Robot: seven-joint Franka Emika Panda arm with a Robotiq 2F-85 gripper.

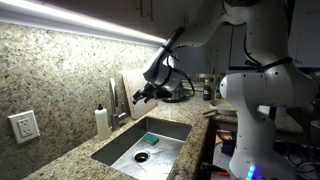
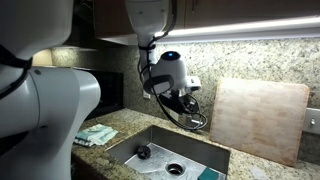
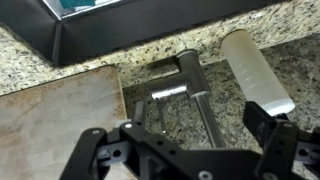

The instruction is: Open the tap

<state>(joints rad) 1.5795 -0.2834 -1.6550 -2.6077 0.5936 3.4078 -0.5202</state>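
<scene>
Jaws spread wide, empty; gripper (image 3: 183,145) hovers apart from tap | sink (image 3: 120,25): beyond tap, away from gripper | cutting board (image 3: 55,120): beside tap | tap (image 3: 185,88): centred ahead between jaws, long axis along their midline, lever untouched | soap bottle (image 3: 255,70): just beside tap, opposite board

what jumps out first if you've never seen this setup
The big white robot arm fills one side of an exterior view, its open gripper hanging near the granite backsplash. In the wrist view the grey metal tap lies straight ahead, a white soap bottle beside it, the steel sink beyond.
</scene>
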